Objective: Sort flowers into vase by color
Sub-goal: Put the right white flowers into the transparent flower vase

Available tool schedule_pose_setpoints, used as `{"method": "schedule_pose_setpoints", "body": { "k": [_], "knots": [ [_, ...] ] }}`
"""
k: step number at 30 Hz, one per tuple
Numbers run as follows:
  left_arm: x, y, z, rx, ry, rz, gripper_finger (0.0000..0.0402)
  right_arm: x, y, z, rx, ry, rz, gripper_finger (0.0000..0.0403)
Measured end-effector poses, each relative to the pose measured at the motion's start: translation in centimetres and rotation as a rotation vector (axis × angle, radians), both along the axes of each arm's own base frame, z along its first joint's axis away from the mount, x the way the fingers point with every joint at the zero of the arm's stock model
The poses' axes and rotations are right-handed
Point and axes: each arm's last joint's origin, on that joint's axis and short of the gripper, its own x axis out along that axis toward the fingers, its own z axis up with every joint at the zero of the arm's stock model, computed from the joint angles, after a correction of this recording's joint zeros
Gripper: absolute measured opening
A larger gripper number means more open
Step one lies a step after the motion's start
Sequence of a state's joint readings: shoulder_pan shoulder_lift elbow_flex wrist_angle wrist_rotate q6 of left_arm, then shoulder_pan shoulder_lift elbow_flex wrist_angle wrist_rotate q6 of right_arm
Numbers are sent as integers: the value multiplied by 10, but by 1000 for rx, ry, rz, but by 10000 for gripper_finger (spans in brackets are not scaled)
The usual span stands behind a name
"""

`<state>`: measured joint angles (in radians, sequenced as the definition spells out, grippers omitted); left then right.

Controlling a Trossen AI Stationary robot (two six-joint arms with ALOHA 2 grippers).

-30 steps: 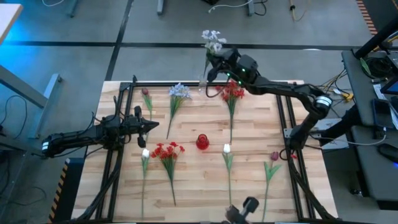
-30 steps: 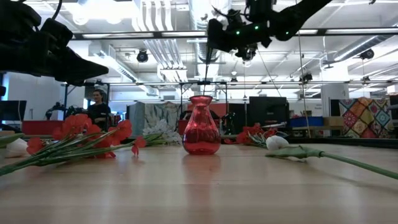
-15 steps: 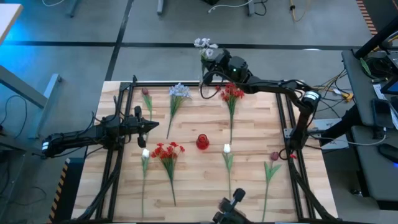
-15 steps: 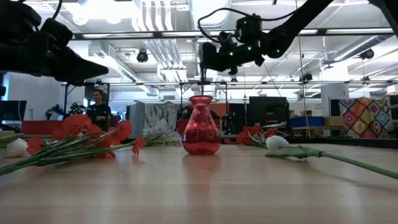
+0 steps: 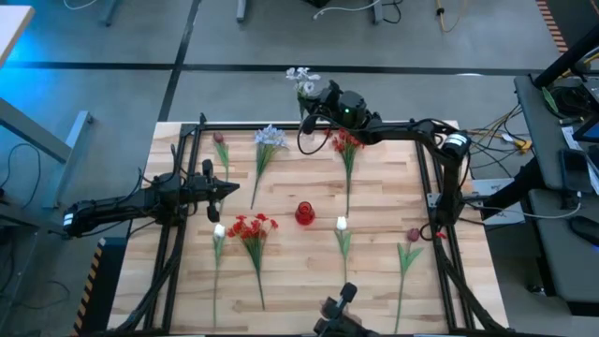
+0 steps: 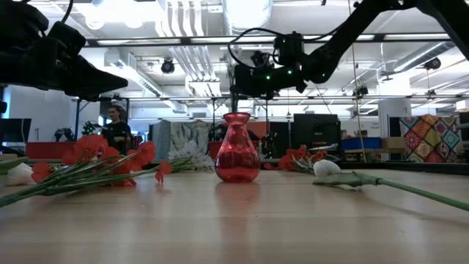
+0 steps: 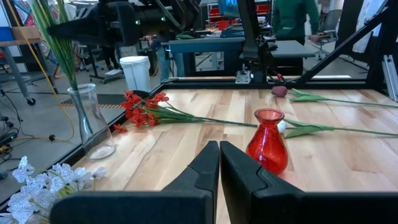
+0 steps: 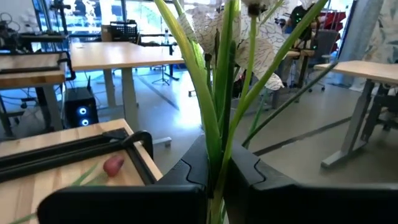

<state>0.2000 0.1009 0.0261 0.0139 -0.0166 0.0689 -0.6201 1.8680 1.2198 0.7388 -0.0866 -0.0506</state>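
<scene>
I see the right end effector (image 5: 323, 96) at the far worktop (image 5: 374, 281) edge, clamped on a white flower (image 5: 301, 79) stem, remaining flowers (image 5: 251, 227) flat on worktop around the red vase (image 5: 304, 213), left end effector (image 5: 228, 190) closed, at left side

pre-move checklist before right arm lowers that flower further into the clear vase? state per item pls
1. Right gripper clamped on the white-blossomed flower's green stem: ok.
2. Clear glass vase upright at the table's far edge: ok.
3. Held stem lined up over the vase mouth: ok; its lower end is already inside.
4. Vase contents: only the held white flower's green stems, being lowered in.
5. Left gripper shut, empty, parked at the left side, away from the vase: ok.
6. Small red glass vase mid-table, upright and empty: ok.
</scene>
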Motion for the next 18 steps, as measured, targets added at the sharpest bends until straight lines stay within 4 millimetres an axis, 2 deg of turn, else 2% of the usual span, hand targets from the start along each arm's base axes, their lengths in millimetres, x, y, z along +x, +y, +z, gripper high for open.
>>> {"method": "schedule_pose_setpoints", "body": {
  "k": [18],
  "knots": [
    [0,0,0,0,0,-1,0,-9,5,-22,8,79,-26,18]
  ]
}}
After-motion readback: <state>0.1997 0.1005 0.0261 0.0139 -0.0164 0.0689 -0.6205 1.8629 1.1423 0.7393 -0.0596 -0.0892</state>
